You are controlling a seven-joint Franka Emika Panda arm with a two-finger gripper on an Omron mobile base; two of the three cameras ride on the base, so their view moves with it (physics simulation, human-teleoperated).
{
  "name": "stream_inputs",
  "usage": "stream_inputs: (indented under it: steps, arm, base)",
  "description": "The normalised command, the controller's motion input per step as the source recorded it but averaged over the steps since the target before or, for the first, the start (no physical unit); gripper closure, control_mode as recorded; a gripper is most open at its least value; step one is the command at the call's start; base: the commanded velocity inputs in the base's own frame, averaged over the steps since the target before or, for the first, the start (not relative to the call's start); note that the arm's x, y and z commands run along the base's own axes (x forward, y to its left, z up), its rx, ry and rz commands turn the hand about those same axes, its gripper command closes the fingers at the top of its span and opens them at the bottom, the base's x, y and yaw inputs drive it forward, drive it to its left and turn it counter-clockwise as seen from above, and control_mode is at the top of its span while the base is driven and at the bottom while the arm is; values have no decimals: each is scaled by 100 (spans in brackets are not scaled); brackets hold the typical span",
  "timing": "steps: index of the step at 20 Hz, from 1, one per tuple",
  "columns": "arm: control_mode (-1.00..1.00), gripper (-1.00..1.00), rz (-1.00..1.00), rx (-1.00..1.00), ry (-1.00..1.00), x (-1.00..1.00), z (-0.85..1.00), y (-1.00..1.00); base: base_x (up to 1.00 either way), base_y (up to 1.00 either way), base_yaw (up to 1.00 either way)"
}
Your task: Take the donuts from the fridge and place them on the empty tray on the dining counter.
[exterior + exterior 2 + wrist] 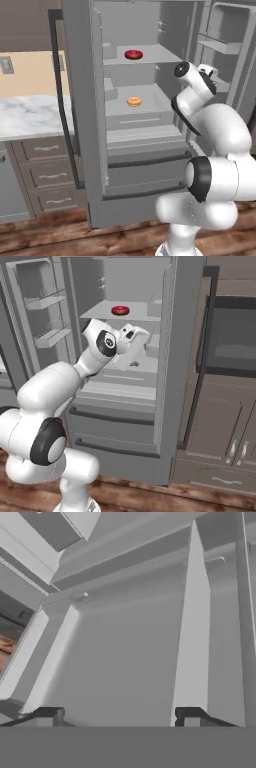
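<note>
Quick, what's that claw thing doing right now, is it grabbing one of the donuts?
Gripper: jaws apart with nothing between them, holding no donut. The pink-iced donut and the orange donut both sit on fridge shelves.

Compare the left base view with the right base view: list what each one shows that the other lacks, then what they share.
Left base view: the orange-tan donut on the lower shelf, plus a marble worktop over brown drawers beside the fridge.

Right base view: a dark built-in oven with brown cabinets below it; here the arm covers the lower shelf.

Both: the open fridge, the pink-iced donut on the upper shelf, the white arm in front of the fridge, and the wooden floor.
</note>
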Motion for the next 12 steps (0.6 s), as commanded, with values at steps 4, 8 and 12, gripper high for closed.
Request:
stream_inputs:
  steps: [4, 8, 12]
  arm:
    - [-100, -100, -2, 5, -22, -81, 48, -25]
    - [-100, -100, 9, 19, -41, -83, 82, 46]
    - [-100, -100, 13, 31, -42, -85, 31, 65]
  base:
    - [0, 0, 0]
    - [0, 0, 0]
    - [0, 0, 0]
